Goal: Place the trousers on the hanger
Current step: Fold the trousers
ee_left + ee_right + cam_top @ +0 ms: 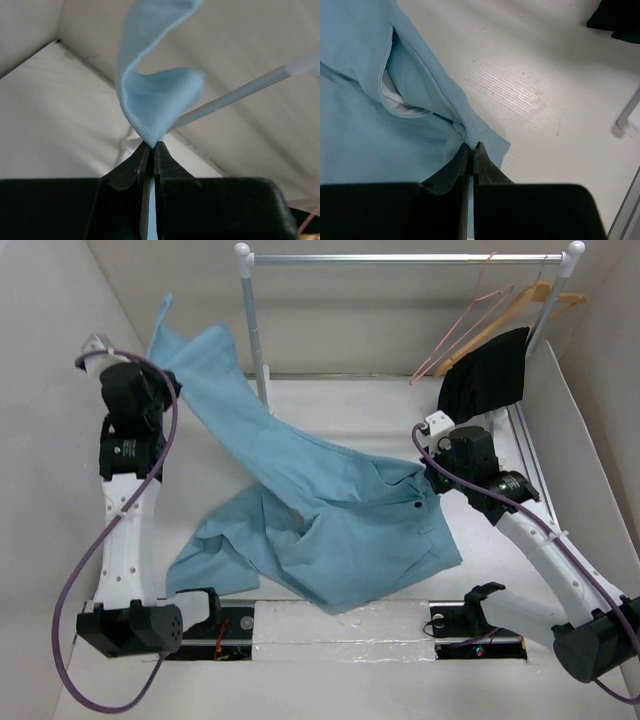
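I have the left jaws clamped on a leg end of the trousers (340,530), high above the desk (380,410); the right jaws pinch the waist edge.

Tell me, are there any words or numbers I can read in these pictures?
No words or numbers can be read in any view.
Left arm's black joint: a small pale round mark, too small to read.
Trousers: no label or print shows.
Rail: plain, no text.
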